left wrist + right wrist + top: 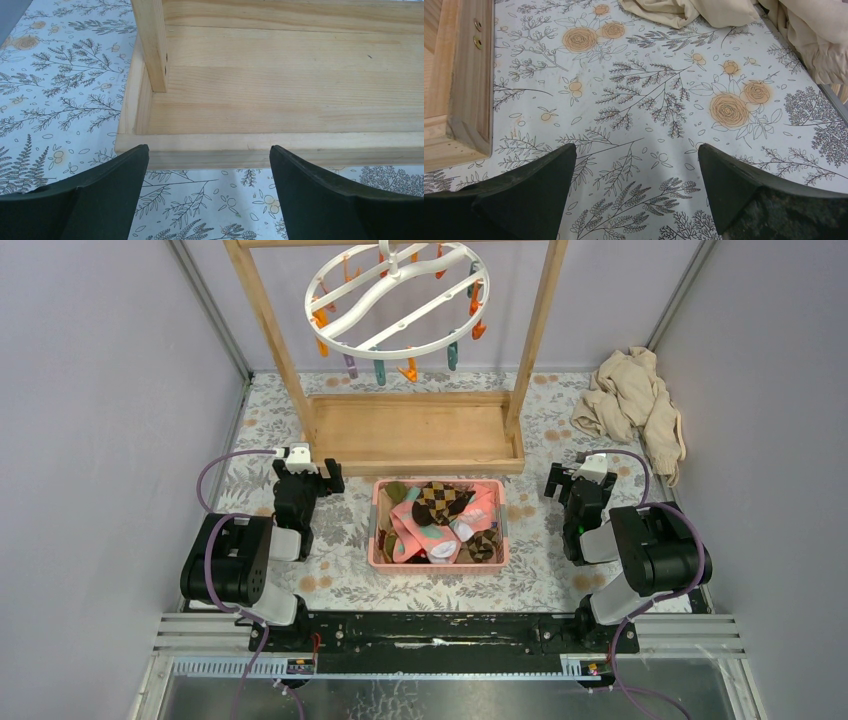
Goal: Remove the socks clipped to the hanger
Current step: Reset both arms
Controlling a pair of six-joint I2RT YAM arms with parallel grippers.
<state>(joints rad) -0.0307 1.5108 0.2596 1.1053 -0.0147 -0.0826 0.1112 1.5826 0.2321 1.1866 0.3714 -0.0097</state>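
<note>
Jaws spread wide, empty, on left gripper (209,156) and right gripper (637,154), socks (440,504) in basket (373,535)

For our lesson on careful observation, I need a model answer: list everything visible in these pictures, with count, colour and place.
hanger: one, white ring with orange, teal and purple clips, hung on the rack's top bar; no sock clipped to it.
wooden rack: one, pale wood, far middle of the table.
basket: one, pink, between the arms.
socks: a heap, exact count unclear, brown argyle, pink, white, dark; in the basket.
cloth heap: one, beige, far right corner.
table cover: one, pale floral print.
left gripper: black, open, empty, at the rack base's near left corner.
right gripper: black, open, empty, over the cover right of the rack.
</note>
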